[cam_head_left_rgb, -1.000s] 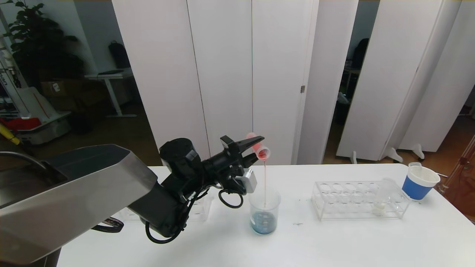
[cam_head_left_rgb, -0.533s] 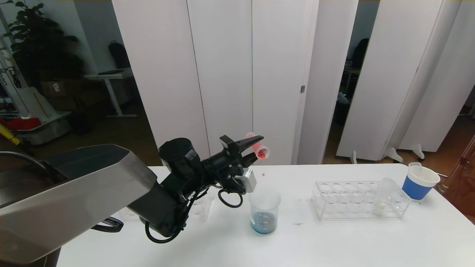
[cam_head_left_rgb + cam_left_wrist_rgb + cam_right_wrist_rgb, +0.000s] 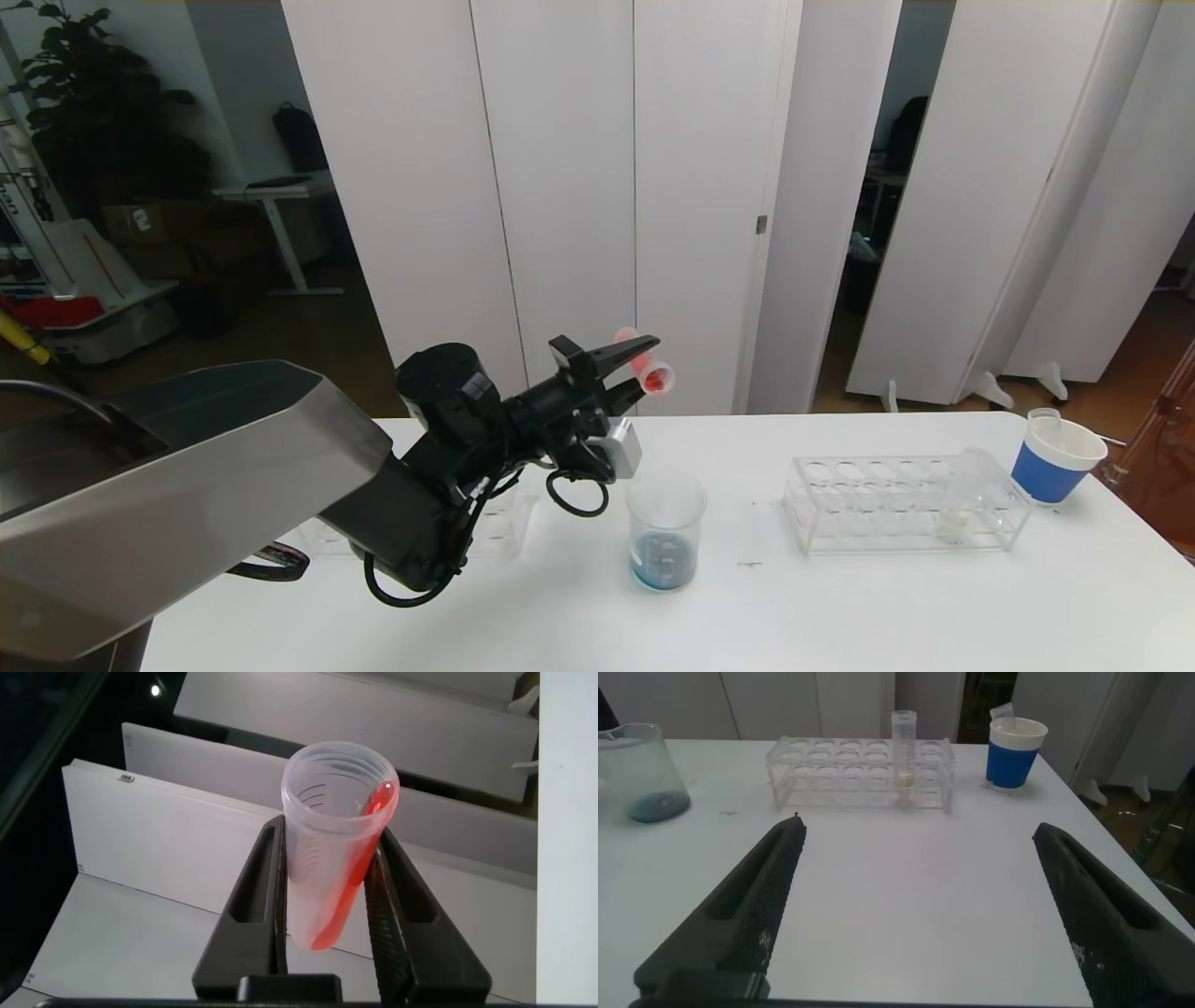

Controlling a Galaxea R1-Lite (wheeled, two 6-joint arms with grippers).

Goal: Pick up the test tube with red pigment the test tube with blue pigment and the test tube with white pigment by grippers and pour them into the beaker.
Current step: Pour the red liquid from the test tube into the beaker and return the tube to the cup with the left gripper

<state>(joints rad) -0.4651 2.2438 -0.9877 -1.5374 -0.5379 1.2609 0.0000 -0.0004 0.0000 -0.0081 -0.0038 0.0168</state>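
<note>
The beaker (image 3: 665,530) stands on the white table (image 3: 840,607), holding bluish liquid. Just left of it and above, the left gripper (image 3: 644,371) pinches a tilted tube (image 3: 648,370) streaked with red, its mouth toward the beaker. Right of the beaker, a clear rack (image 3: 904,502) holds the white tube (image 3: 962,495). The right gripper (image 3: 915,905), fingers spread wide, waits above the table right of the beaker. Leftover red drops could fall outside the beaker if the tube swings away while tipped.
</note>
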